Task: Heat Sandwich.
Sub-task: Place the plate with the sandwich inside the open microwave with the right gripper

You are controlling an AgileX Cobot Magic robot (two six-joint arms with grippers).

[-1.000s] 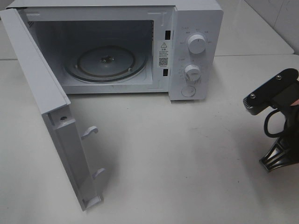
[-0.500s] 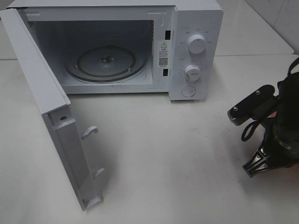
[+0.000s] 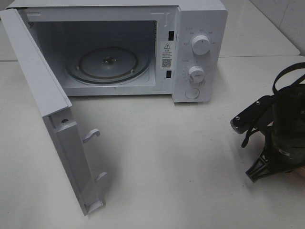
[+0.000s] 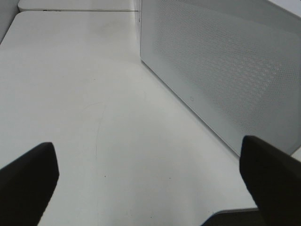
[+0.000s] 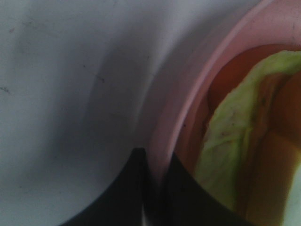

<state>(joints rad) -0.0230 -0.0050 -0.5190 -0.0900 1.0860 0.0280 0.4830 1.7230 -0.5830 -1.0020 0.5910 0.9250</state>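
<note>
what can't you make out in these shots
- Sandwich: right wrist view is blurred and cuts it off at the frame edge; the overhead view doesn't show it.
- Pink plate: only part of the rim shows.
- Left gripper: only the fingertips show; absent overhead.
- Microwave dial labels: too small.

White microwave (image 3: 119, 47) at rear of white table (image 3: 181, 157), door (image 3: 52, 109) swung fully open toward the left front, two latch hooks (image 3: 91, 135) visible on its inner edge. Cavity dark and unloaded, glass turntable (image 3: 107, 64) seated on the floor; two round knobs (image 3: 200, 45) and a round button (image 3: 192, 92) on the right-hand control panel. Black right arm (image 3: 281, 129) at the right edge, low over the table, well apart from the microwave; gripper jaws not discernible.
</note>
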